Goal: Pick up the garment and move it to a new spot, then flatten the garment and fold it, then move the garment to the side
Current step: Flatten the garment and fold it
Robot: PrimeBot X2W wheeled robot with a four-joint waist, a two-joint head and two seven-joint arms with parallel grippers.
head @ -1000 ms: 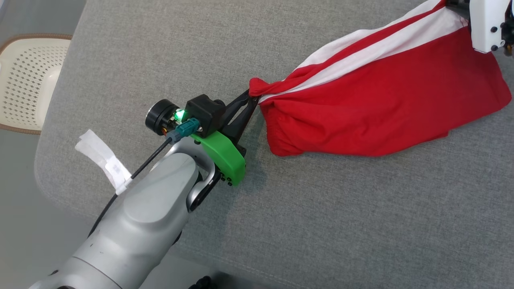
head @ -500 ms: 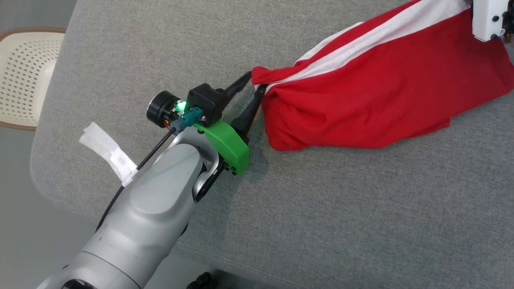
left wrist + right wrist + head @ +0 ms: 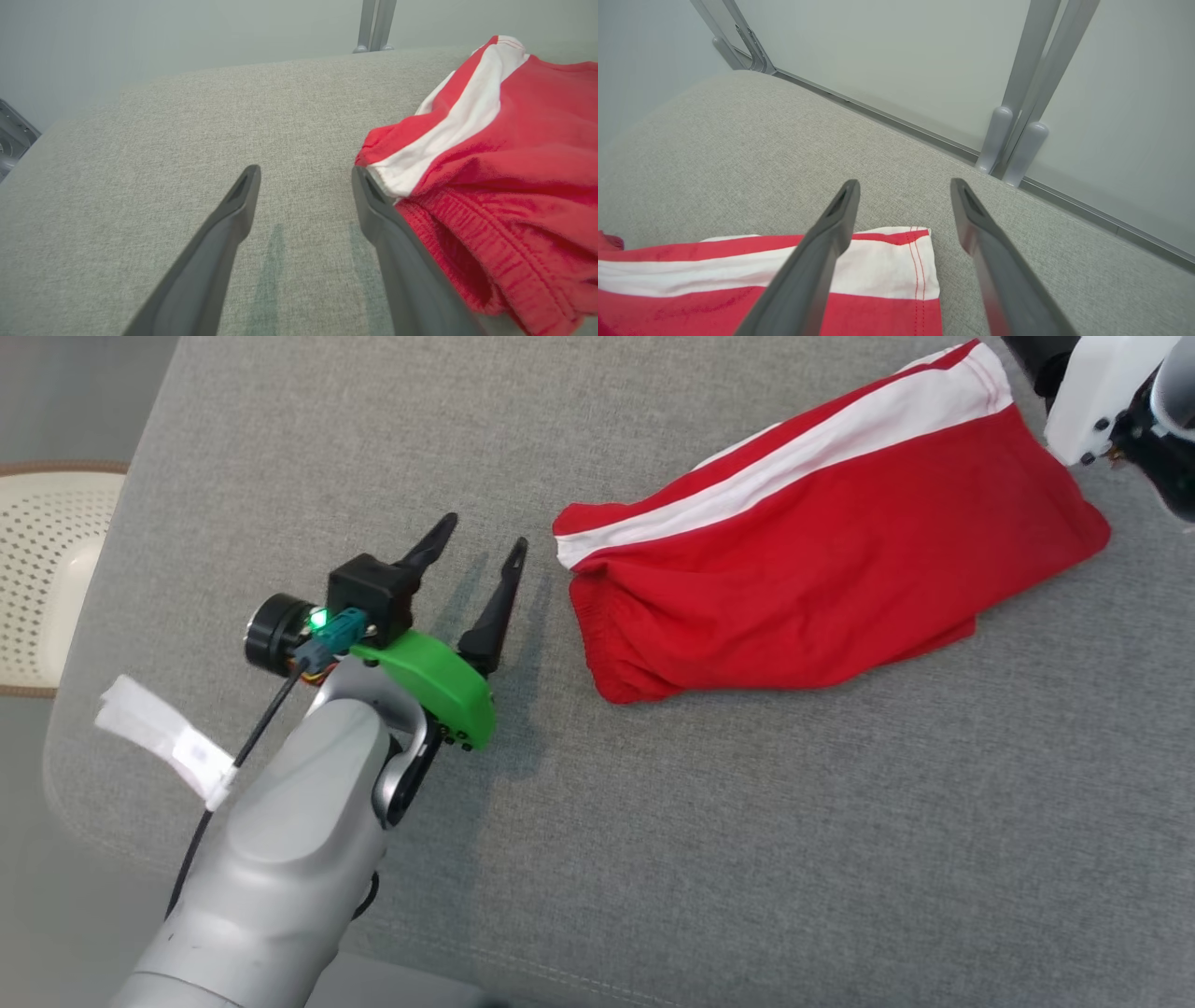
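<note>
The garment is a pair of red shorts with a white side stripe, lying loosely folded on the grey cushion. My left gripper stands open just left of its waistband end, apart from the cloth, with nothing between its fingers. In the left wrist view the left gripper has the garment beside its right finger. My right arm's white wrist housing is at the garment's far right end. The right gripper is open above the hem corner of the garment, holding nothing.
A cream perforated basket stands off the cushion's left edge. Grey metal frame posts rise behind the cushion's far edge, against a pale wall. A white tag hangs on my left arm's cable.
Both grippers opened and let go of the garment, which dropped flat onto the cushion. My left gripper drew back to the left, away from the waistband end.
</note>
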